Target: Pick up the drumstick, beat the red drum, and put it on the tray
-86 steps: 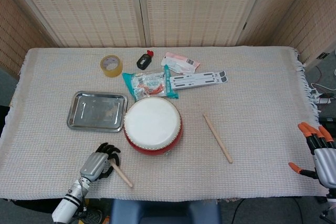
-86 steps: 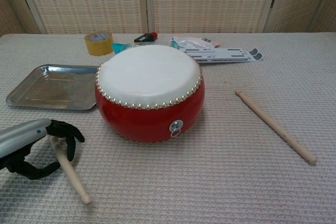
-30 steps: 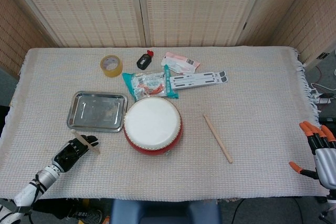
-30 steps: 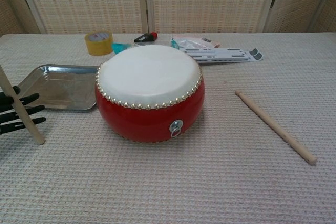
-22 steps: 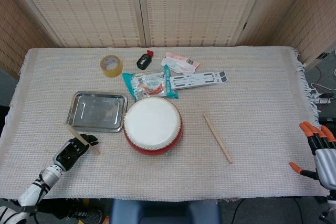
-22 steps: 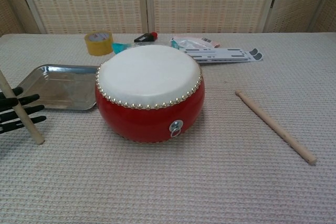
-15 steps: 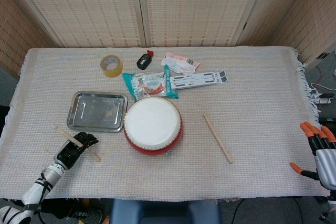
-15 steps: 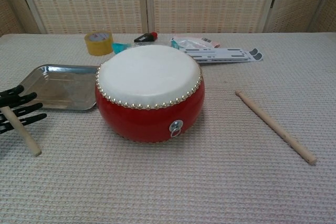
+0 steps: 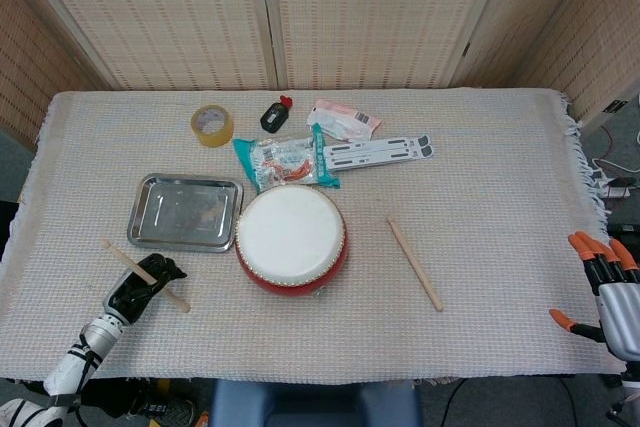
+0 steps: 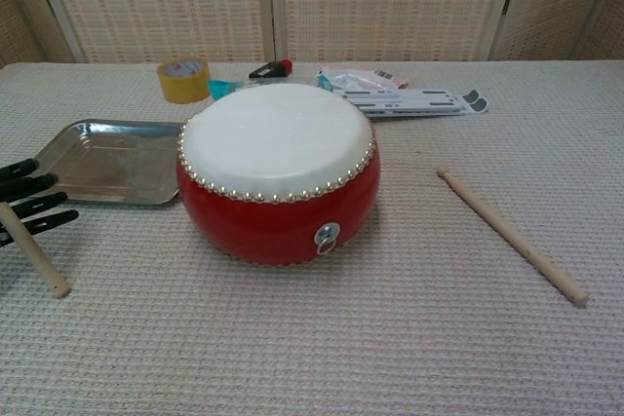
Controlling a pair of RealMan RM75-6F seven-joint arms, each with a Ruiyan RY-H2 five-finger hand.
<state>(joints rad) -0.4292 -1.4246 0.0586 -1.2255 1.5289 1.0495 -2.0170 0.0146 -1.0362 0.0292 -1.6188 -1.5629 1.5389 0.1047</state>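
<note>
The red drum with a white skin stands mid-table, large in the chest view. The steel tray lies left of it. My left hand, black-fingered, is near the front left, below the tray, and holds a wooden drumstick that slants low over the cloth. The chest view shows only its fingers at the left edge, with the stick's end below them. A second drumstick lies right of the drum. My right hand, orange-tipped, hangs open off the table's right edge.
Behind the drum are a yellow tape roll, a small black bottle, a teal snack packet, a pink packet and a white printed strip. A woven cloth covers the table; screens stand behind.
The left hand carried the drumstick from the front edge up beside the tray. Then the stick tipped lower. The right hand stayed put.
</note>
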